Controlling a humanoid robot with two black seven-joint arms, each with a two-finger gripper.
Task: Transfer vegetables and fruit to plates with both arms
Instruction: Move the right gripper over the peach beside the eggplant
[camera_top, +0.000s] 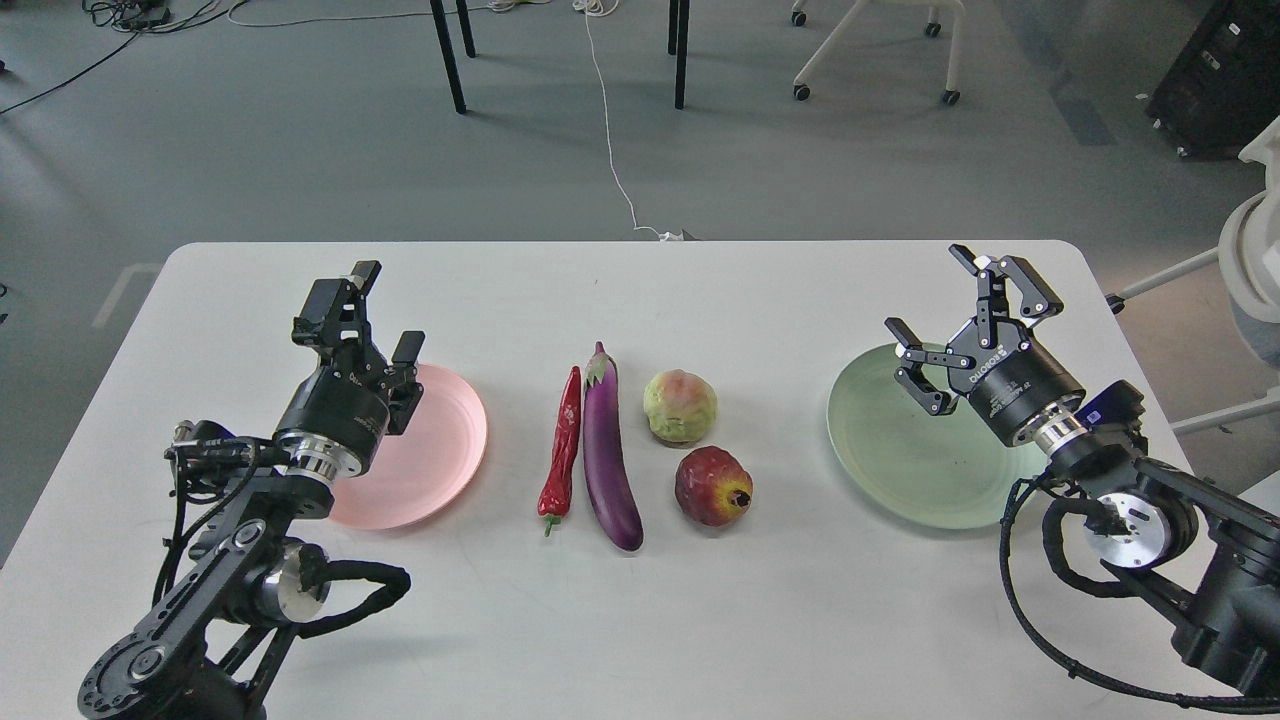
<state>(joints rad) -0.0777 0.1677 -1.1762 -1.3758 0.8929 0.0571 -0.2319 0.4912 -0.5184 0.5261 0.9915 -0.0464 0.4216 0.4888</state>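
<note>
A red chili pepper (562, 445) and a long purple eggplant (608, 450) lie side by side at the table's middle. Right of them sit a yellow-green fruit (680, 406) and, nearer me, a dark red pomegranate (713, 486). The pink plate (440, 450) lies at the left, holding nothing. My left gripper (385, 315) hovers open over its left rim. At the right lies the green plate (900, 460), also bare. Above its far right rim, my right gripper (930, 295) is open with nothing between its fingers.
The white table (640, 620) ends at a far edge behind the plates. Beyond it on the grey floor are black table legs (450, 55), a white cable (610, 130) and a wheeled chair base (870, 50).
</note>
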